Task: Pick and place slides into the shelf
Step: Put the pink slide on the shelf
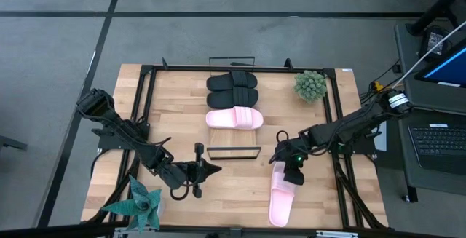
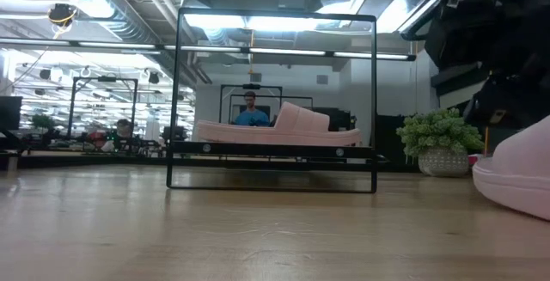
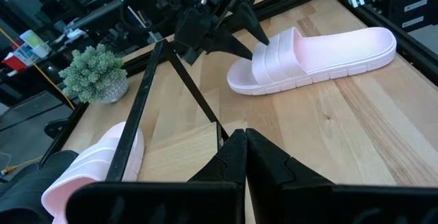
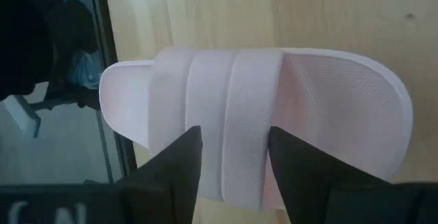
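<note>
The shelf (image 1: 233,137) is a light-wood board with black wire rails at its short ends. Two black slides (image 1: 233,89) and one pink slide (image 1: 234,119) lie across it, soles down. The other pink slide (image 1: 280,194) lies sole-down on the table near the near-right corner. My right gripper (image 1: 288,168) is open above this slide's strap (image 4: 233,80), one finger (image 4: 179,162) on each side of the strap's middle ridges. My left gripper (image 1: 215,169) is shut and hovers just near of the shelf's near rail (image 3: 198,97), touching nothing. My right gripper comes at the pink slide's strap (image 4: 233,80) from above, pointing down, with the open fingers standing across the strap. Whether the fingertips touch the strap, I cannot tell. The slide lies flat on the table.
A small potted green plant (image 1: 312,85) stands at the far right of the table and a spiky plant (image 1: 138,203) at the near-left corner. Black frame bars (image 1: 336,121) run along the table's sides. Bare wood lies between the shelf and the near edge.
</note>
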